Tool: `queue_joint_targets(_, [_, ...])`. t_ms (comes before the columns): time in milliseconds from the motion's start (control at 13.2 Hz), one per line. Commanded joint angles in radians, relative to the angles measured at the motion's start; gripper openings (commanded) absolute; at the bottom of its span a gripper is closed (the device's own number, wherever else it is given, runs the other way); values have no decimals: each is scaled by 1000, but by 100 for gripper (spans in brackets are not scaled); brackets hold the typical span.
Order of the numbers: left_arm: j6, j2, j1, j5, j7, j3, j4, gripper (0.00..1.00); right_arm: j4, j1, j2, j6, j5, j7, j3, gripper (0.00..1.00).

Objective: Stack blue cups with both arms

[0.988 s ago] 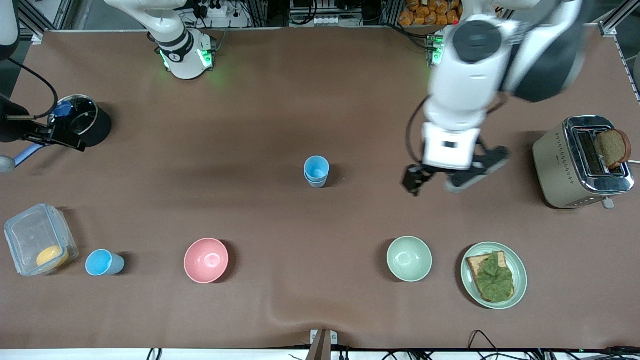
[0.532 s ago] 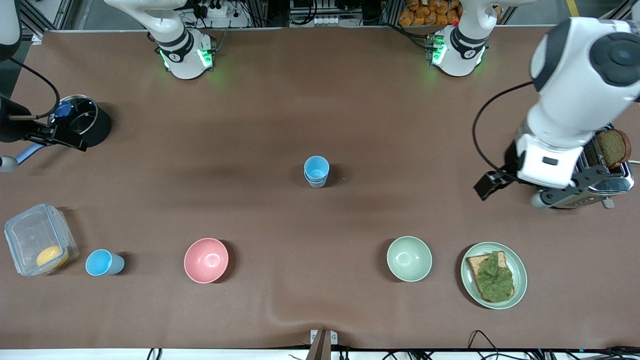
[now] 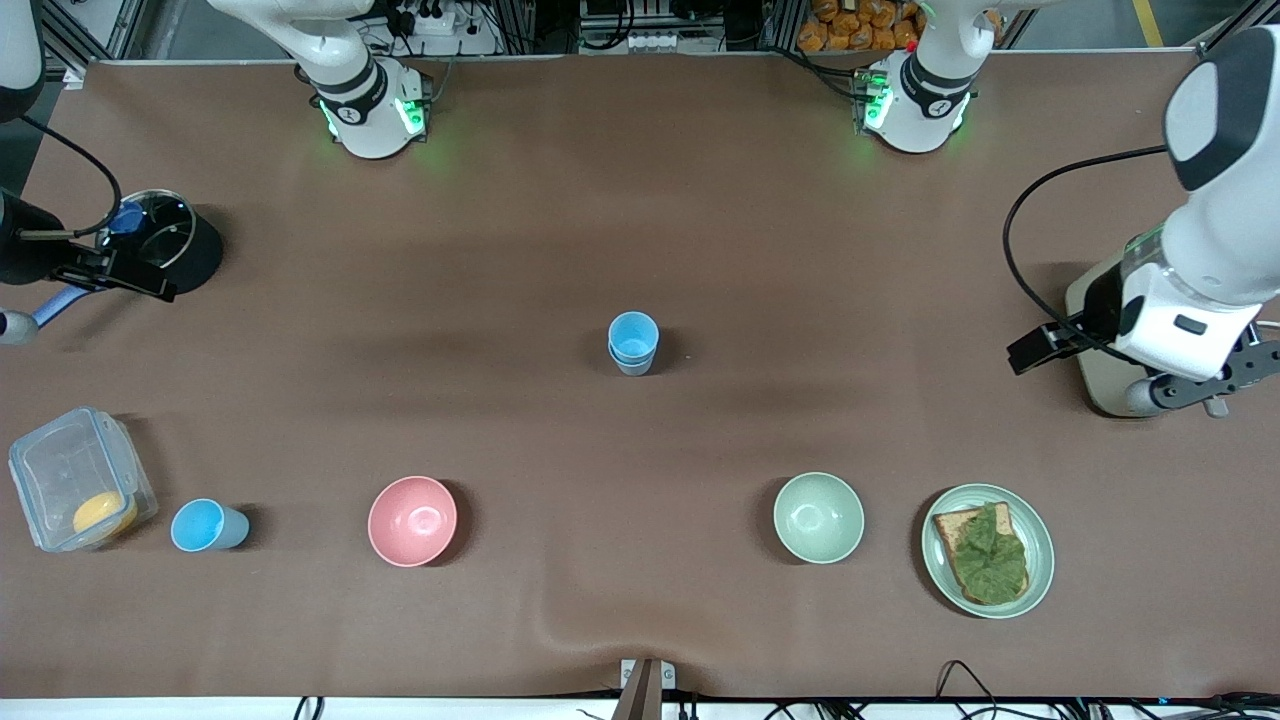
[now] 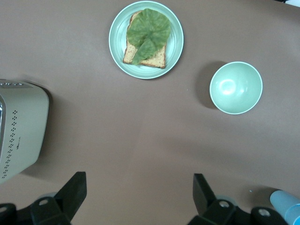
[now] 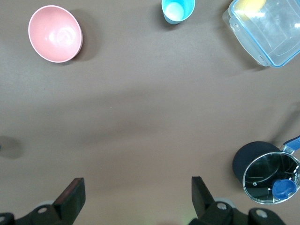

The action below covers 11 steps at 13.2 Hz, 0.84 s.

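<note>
Two blue cups point(image 3: 633, 343) stand nested, one in the other, at the middle of the table; their edge shows as the blue cup stack point(image 4: 287, 207) in the left wrist view. A single blue cup point(image 3: 205, 526) point(image 5: 178, 10) sits nearer to the front camera, toward the right arm's end, beside a clear box. My left gripper point(image 4: 139, 185) hangs open and empty over bare table next to the toaster. My right gripper point(image 5: 138, 187) is open and empty too, over bare table by the pot. The right arm point(image 3: 40, 262) waits at its end of the table.
A toaster point(image 3: 1095, 320) stands under the left arm point(image 3: 1205, 260). A plate with toast and lettuce point(image 3: 988, 551), a pale green bowl point(image 3: 818, 517) and a pink bowl point(image 3: 412, 520) line the near side. A clear lidded box point(image 3: 75, 480) and a black pot point(image 3: 170, 245) sit at the right arm's end.
The left arm has swung away from the nested cups toward its own end of the table and now hangs over the toaster. The right arm and the cups have not moved.
</note>
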Motion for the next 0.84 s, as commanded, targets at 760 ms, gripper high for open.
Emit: queue_joint_targets(760, [-129,-201,-29,-53,266,148,-92,100,-8,-9,-20,-8,-16,-6,5,100])
